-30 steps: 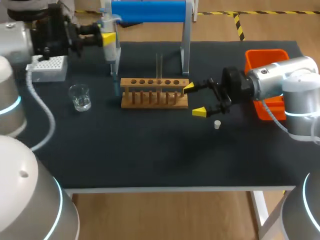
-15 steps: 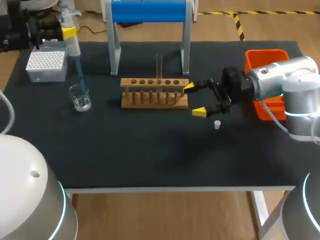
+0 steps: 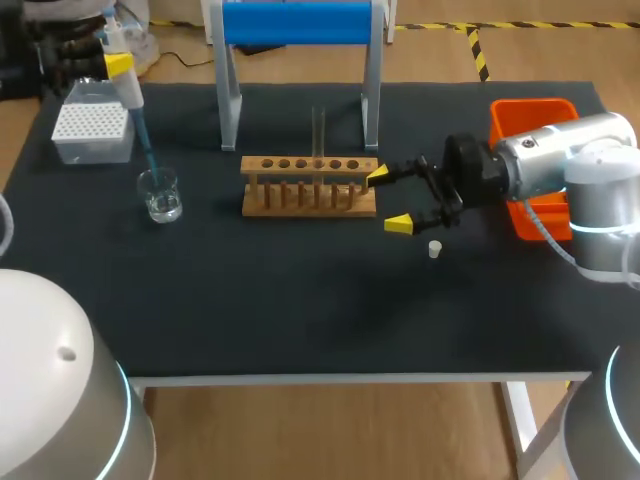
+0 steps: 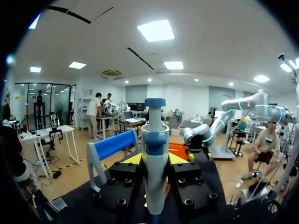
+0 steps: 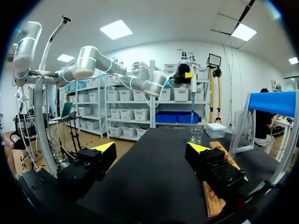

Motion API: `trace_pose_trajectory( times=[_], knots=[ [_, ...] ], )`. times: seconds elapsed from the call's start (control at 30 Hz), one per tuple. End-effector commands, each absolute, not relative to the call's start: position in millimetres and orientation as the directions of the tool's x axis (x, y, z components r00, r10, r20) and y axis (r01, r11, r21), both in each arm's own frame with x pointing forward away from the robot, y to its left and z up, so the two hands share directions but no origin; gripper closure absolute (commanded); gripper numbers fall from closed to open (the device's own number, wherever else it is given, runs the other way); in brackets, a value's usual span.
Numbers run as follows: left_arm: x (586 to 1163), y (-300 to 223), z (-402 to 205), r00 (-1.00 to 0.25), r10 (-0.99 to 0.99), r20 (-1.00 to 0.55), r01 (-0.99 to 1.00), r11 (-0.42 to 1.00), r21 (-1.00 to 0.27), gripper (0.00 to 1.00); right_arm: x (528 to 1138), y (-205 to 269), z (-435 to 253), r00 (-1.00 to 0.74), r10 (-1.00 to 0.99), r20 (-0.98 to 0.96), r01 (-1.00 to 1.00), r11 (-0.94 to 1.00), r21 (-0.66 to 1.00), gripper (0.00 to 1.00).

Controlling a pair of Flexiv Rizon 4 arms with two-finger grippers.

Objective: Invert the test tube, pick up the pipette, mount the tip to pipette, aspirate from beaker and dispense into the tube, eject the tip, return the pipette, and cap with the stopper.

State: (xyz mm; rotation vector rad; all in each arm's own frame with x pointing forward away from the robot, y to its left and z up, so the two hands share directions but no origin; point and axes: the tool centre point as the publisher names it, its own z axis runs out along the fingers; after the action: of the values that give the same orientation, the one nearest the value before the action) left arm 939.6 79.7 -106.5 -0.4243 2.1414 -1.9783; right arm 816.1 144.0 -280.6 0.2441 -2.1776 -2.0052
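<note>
My left gripper (image 3: 112, 62) is shut on the pipette (image 3: 127, 88) at the table's far left. The pipette's blue tip (image 3: 146, 155) slants down to the mouth of the glass beaker (image 3: 160, 194). In the left wrist view the pipette (image 4: 154, 154) stands upright between the fingers of the left gripper (image 4: 154, 161). A clear test tube (image 3: 318, 133) stands upright in the wooden rack (image 3: 309, 186). My right gripper (image 3: 389, 200) is open just right of the rack, empty. The small white stopper (image 3: 435, 249) lies on the mat near it. From the right wrist, the beaker (image 5: 196, 135) shows far ahead of the right gripper (image 5: 151, 148).
A white tip box (image 3: 93, 133) sits at the back left, behind the beaker. The blue-topped stand (image 3: 297, 22) rises behind the rack. An orange bin (image 3: 533, 117) is at the right edge, beside my right arm.
My left arm carried the pipette from beside the stand leftward, bringing its tip over the beaker. The right arm has not moved.
</note>
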Motion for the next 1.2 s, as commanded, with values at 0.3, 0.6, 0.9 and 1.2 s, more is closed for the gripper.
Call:
trace_pose_trajectory(
  times=[0.3,0.6,0.9,1.2],
  knots=[
    [950.8,76.7,-107.8,-0.955,-0.291,0.057,-0.078,0.060,-0.995,1.00,815.4,143.5,-279.6,-0.972,-0.234,0.015,-0.005,0.086,0.996,0.00],
    [950.8,76.7,-107.8,-0.955,-0.291,0.057,-0.078,0.060,-0.995,1.00,815.4,143.5,-279.6,-0.972,-0.234,0.015,-0.005,0.086,0.996,0.00],
    [950.8,76.7,-107.8,-0.955,-0.291,0.057,-0.078,0.060,-0.995,1.00,815.4,143.5,-279.6,-0.972,-0.234,0.015,-0.005,0.086,0.996,0.00],
    [950.8,76.7,-107.8,-0.955,-0.291,0.057,-0.078,0.060,-0.995,1.00,811.1,152.5,-272.8,-0.977,-0.211,0.015,-0.005,0.096,0.995,0.00]
  ],
)
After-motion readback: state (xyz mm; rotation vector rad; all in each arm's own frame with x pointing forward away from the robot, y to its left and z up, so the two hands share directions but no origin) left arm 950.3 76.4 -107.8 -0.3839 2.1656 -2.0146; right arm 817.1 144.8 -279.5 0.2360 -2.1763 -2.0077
